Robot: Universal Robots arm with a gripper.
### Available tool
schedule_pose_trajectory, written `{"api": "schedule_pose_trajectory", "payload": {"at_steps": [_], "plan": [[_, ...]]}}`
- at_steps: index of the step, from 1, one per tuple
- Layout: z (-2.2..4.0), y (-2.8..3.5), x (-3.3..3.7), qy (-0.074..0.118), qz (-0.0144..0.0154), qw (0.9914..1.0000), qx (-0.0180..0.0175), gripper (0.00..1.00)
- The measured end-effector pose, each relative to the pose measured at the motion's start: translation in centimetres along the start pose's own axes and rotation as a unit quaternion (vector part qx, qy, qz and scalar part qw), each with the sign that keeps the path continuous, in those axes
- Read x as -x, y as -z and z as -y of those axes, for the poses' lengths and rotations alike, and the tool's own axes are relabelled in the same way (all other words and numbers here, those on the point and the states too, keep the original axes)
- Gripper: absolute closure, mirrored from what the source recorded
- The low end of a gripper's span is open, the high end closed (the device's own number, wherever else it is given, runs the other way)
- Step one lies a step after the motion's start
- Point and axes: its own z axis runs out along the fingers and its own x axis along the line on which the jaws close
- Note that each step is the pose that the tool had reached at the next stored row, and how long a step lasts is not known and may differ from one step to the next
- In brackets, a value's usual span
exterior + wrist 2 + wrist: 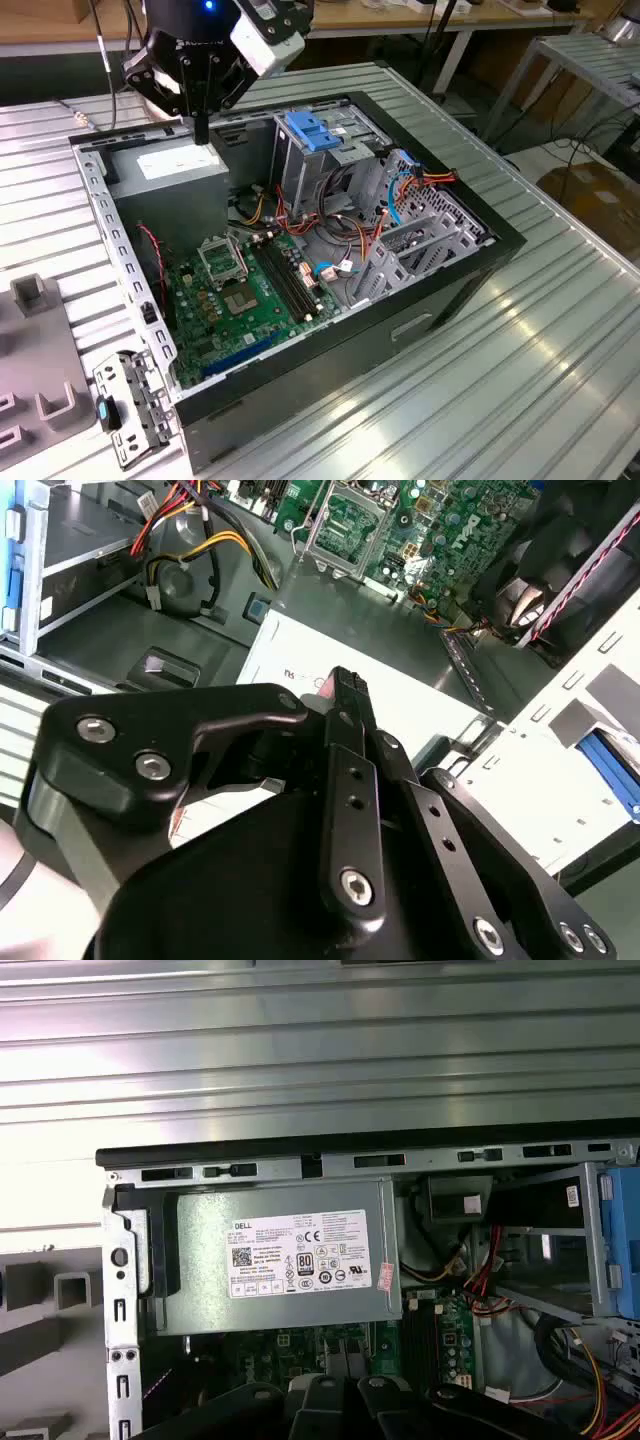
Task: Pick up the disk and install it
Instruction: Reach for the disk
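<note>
Disk: where it lies cannot be told.
Gripper (200, 128): fingers together and empty, hanging just above the power supply (175, 170) in the far left corner of the computer case (330, 380).
Right of it: grey drive cage (300, 178) topped by a blue bracket (315, 130), with cables (345, 225) tangled at its foot.
Near side: green motherboard (235, 300).
Edges: the far rail is just behind the gripper.
Open room: ribbed surface (520, 380) right of the case.
</note>
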Motion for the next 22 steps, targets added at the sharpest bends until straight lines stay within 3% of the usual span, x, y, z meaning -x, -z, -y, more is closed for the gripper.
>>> {"api": "schedule_pose_trajectory", "payload": {"at_steps": [22], "plan": [[0.07,0.03,-0.91,0.000,-0.0001,1.00000,0.0000,0.89]]}}
